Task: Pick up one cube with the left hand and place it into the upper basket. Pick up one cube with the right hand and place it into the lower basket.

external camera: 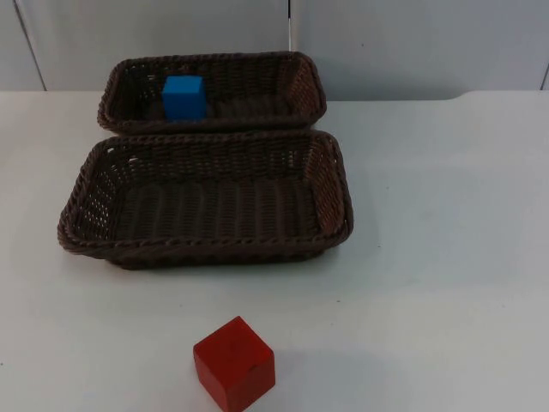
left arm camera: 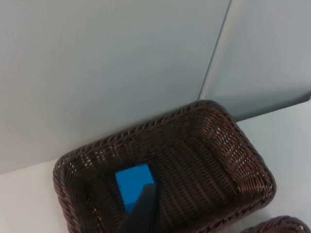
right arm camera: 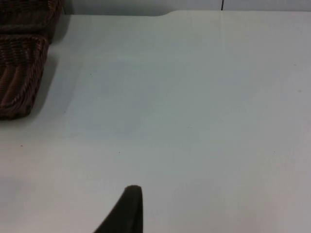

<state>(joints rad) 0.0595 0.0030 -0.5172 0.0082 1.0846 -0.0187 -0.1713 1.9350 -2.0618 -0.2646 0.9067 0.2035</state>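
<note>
Pincer tips come first. One black fingertip of the left pincer (left arm camera: 142, 213) hangs above the upper basket (left arm camera: 243, 155), its point over the blue cube (left arm camera: 133, 184); only that single finger is visible, so its spread cannot be told. One black fingertip of the right pincer (right arm camera: 124, 211) hovers over bare white worktop (right arm camera: 194, 107), with the woven end of a basket some way off; its spread cannot be told either.

From the top camera, taking the lower basket (external camera: 86, 206) as the dial's centre, the upper basket (external camera: 304, 73) sits at 12 o'clock, their long rims touching, its far side close to the grey partition wall (external camera: 412, 43). The blue cube (external camera: 184, 96) stands upright on the upper basket's floor, toward its 9 o'clock end. The lower basket holds nothing. The red cube (external camera: 233, 362) rests on the worktop (external camera: 446, 257) at 6 o'clock from the lower basket, well apart from it, turned so one corner faces the camera.
</note>
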